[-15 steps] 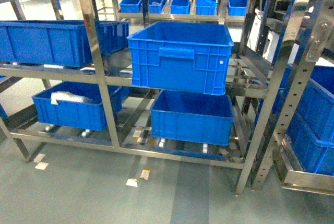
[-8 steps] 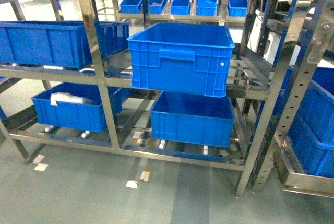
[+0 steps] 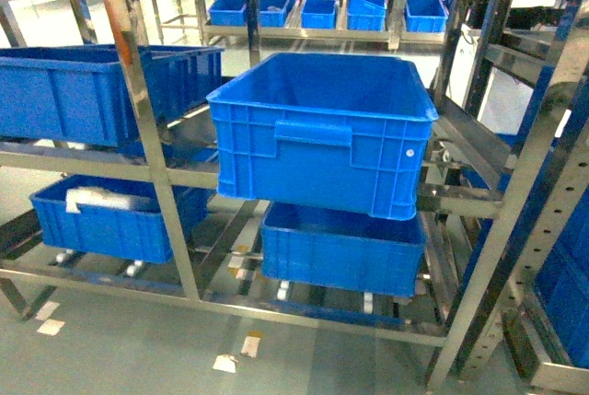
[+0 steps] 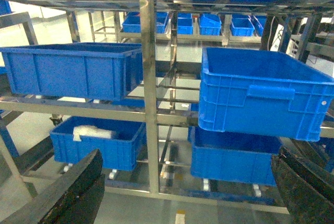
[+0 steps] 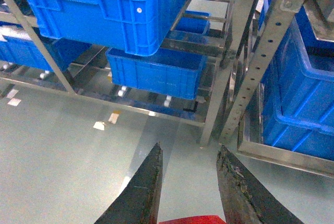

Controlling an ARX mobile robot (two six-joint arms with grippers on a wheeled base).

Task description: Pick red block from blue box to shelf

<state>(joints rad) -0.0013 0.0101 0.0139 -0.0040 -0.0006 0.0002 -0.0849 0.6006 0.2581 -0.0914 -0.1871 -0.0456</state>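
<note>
The red block (image 5: 192,220) shows as a red edge at the bottom of the right wrist view, held between the two dark fingers of my right gripper (image 5: 190,146), above the grey floor. My left gripper (image 4: 186,157) is open wide and holds nothing, its fingers at the frame's lower corners. It faces the shelf (image 4: 148,104). The silver steel shelf (image 3: 138,119) fills the head view, and neither gripper shows there. A large blue box (image 3: 322,133) sits on its middle tier, jutting out over the front rail. Its inside is partly visible.
More blue crates stand on the shelf: one at left on the middle tier (image 3: 64,91), one below holding white material (image 3: 101,215), one under the large box (image 3: 340,248). A second rack with blue crates (image 5: 297,93) stands to the right. Paper scraps (image 3: 235,354) lie on the floor.
The head view has come closer to the shelf, and the large blue box now looks bigger and lower in the frame.
</note>
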